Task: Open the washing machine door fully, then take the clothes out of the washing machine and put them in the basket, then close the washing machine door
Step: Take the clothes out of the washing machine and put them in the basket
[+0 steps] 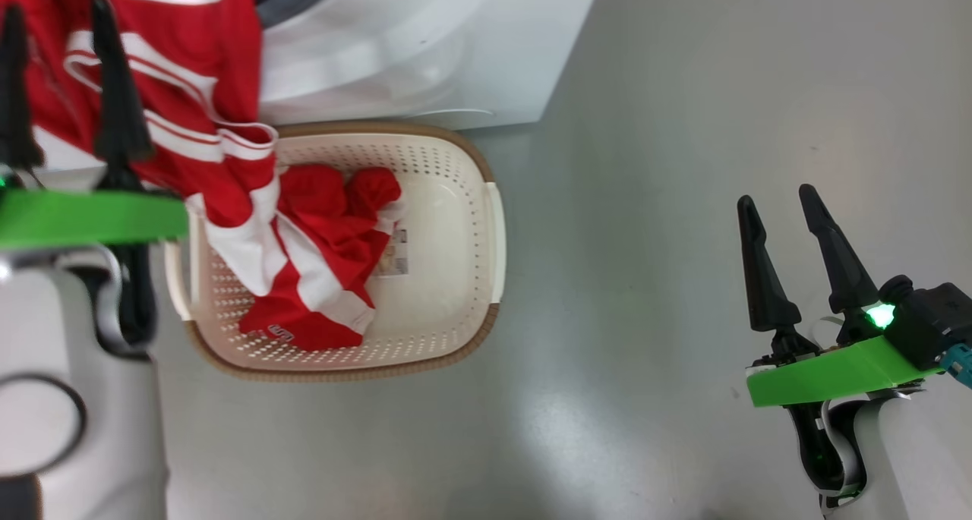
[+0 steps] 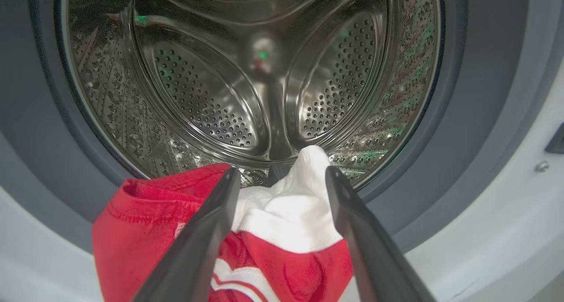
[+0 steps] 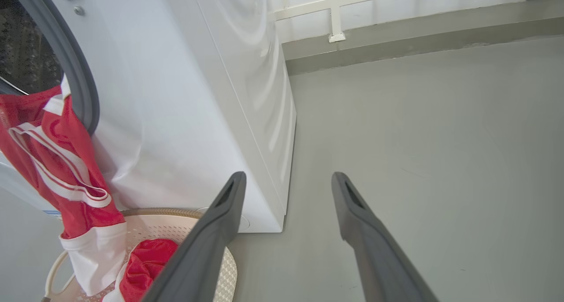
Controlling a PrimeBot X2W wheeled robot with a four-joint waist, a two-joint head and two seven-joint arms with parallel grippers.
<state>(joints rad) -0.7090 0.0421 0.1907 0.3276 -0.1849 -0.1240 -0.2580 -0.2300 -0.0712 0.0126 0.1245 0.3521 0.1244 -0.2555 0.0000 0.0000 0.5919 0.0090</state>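
Left wrist view: left tool (image 2: 282, 172), jaws apart, straddles limp, light clothes (image 2: 145, 222) spilling from the drum (image 2: 198, 103) into the basket (image 1: 456, 224) below it; the bunched white fold (image 2: 291, 205) looks easiest to pinch.

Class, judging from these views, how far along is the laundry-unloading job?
Done: the drum stands open, and red clothes lie in the basket. In hand: one garment drapes from the drum lip into the basket, the left gripper open, fingers either side of it. Left: freeing that garment, then closing the door.
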